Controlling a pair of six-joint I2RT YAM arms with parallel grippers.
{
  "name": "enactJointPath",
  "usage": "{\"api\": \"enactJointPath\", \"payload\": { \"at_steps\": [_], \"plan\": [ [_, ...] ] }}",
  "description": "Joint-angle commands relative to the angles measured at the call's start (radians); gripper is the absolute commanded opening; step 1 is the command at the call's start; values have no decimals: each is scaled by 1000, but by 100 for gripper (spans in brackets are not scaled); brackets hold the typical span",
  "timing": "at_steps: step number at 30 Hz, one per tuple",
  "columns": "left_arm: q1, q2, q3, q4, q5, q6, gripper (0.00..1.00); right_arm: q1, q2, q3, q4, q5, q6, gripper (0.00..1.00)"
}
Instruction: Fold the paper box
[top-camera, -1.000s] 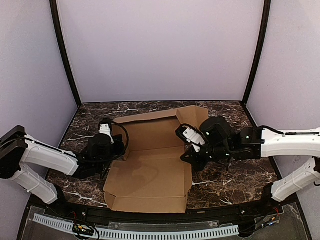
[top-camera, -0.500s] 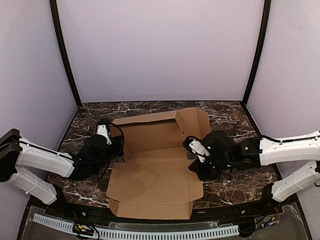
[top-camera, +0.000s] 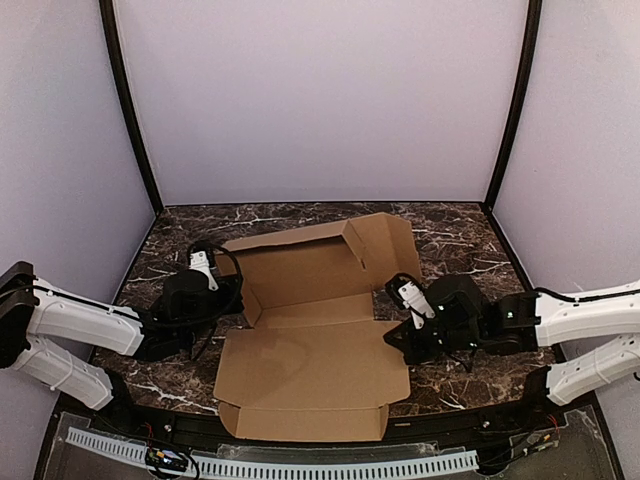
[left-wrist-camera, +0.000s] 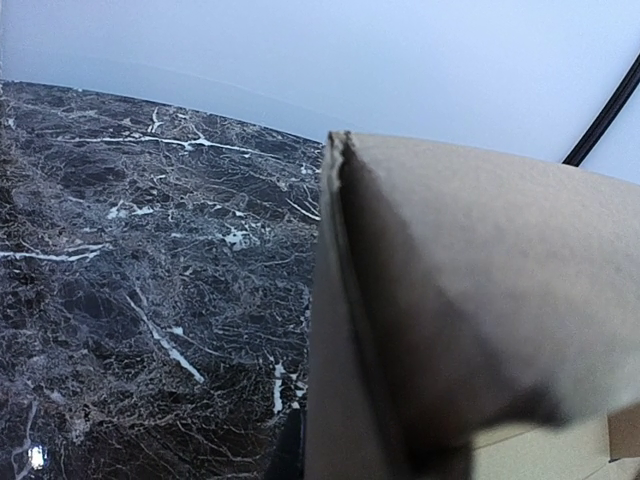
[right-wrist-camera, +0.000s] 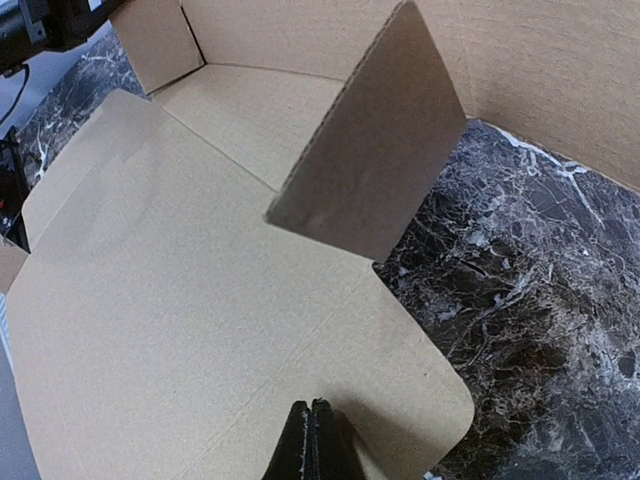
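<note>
Between my grippers lies the paper box (top-camera: 310, 345); right gripper (right-wrist-camera: 312, 415) jaws together above its panel, left gripper (top-camera: 228, 300) jaws I cannot tell

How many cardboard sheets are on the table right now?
1: the paper box, lying opened out at the centre with its rear panel raised; another sheet underneath it would be hidden.

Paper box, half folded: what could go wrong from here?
1. The right pincer looks shut, with its tips over the flat front panel of the paper box rather than clamping it. A push may slide the sheet instead of creasing it.
2. The right side flap stands unsupported and could flop back or catch that arm.
3. Cardboard fills part of the left wrist view, so that side's hold cannot be checked.
</note>
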Motion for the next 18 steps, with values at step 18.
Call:
{"api": "enactJointPath", "payload": {
  "at_steps": [18],
  "plan": [
    [52,-35,-18,138,181,-314,1,6,-343,-305,260,-32,120,0]
  ]
}}
